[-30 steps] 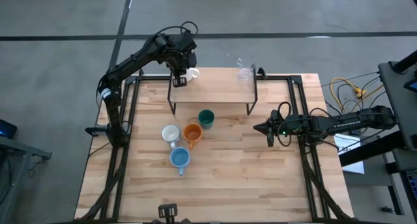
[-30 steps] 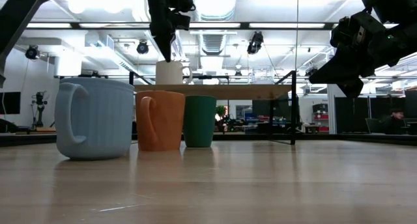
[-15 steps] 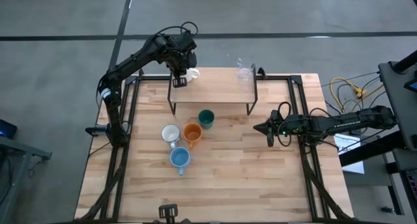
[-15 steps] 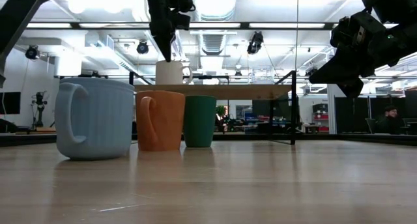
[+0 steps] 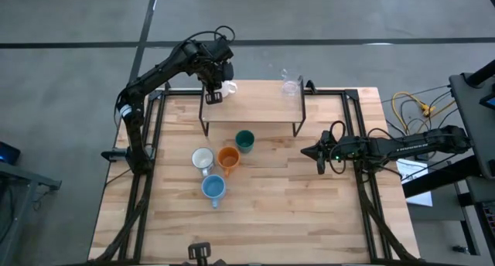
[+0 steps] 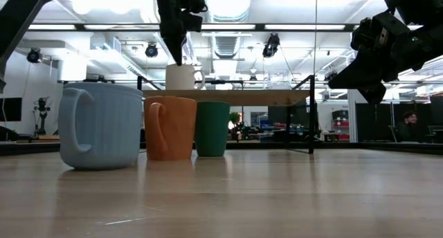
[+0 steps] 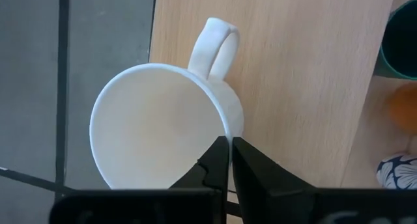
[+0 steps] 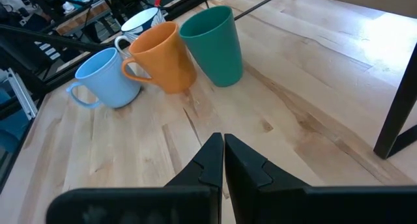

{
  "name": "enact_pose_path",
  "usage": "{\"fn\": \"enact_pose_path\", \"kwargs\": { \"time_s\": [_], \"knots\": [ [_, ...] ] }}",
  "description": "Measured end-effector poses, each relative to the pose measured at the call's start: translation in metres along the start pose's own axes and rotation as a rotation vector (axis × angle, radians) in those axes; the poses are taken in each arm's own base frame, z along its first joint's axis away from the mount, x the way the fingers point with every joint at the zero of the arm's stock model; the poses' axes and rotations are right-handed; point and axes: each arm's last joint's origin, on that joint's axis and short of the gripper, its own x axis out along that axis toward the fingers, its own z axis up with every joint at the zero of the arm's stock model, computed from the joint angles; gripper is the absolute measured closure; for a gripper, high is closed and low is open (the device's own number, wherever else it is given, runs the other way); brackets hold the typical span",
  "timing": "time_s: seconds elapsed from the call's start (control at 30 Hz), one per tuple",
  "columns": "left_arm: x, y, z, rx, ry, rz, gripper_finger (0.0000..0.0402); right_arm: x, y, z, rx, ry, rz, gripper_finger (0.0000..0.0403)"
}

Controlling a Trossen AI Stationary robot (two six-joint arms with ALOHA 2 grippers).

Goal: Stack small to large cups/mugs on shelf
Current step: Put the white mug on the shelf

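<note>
The shelf (image 5: 251,111) stands at the table's far side. A white mug (image 5: 225,86) sits on its far left corner and a clear glass (image 5: 291,86) on its far right corner. My left gripper (image 7: 229,140) is shut and points down over the white mug (image 7: 156,123), its tips at the rim beside the handle. On the table in front of the shelf stand a dark green cup (image 5: 244,141), an orange mug (image 5: 228,158), a white patterned mug (image 5: 203,159) and a light blue mug (image 5: 213,188). My right gripper (image 5: 308,152) is shut and hovers at the table's right, pointing toward the cups. My left gripper comes from above, pointing steeply down, with its shut tips at the white mug's rim (image 7: 221,123) next to the handle (image 7: 212,45). I cannot tell whether they touch the rim. The mug stands upright on the shelf top.
The shelf's thin black legs (image 5: 297,127) stand on the table. Bare wood (image 5: 309,212) lies at the table's near and right parts. A black metal frame (image 5: 363,142) runs along the table's sides, and cables (image 5: 410,107) lie off its right edge.
</note>
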Motion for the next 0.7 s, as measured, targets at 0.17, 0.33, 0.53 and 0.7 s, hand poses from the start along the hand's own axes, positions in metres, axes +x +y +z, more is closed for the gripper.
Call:
{"fn": "enact_pose_path", "kwargs": {
  "time_s": [0.17,0.33,0.53,0.7],
  "knots": [
    [0.0000,-0.0006,0.0003,-0.006,-0.009,-0.018,0.0401,0.0000,0.0000,0.0000,0.000,0.000,0.001,0.0394],
    [0.0000,-0.0007,0.0004,-0.007,-0.013,-0.024,0.0401,0.0000,0.0001,0.0000,0.001,0.002,0.004,0.0394],
    [0.0000,-0.0010,0.0005,-0.008,-0.018,-0.034,0.0400,0.0000,0.0002,-0.0001,0.001,0.003,0.006,0.0394],
    [0.0000,-0.0014,0.0007,-0.015,-0.022,-0.044,0.0370,0.0000,0.0002,-0.0001,0.000,0.003,0.006,0.0394]
  ]
}}
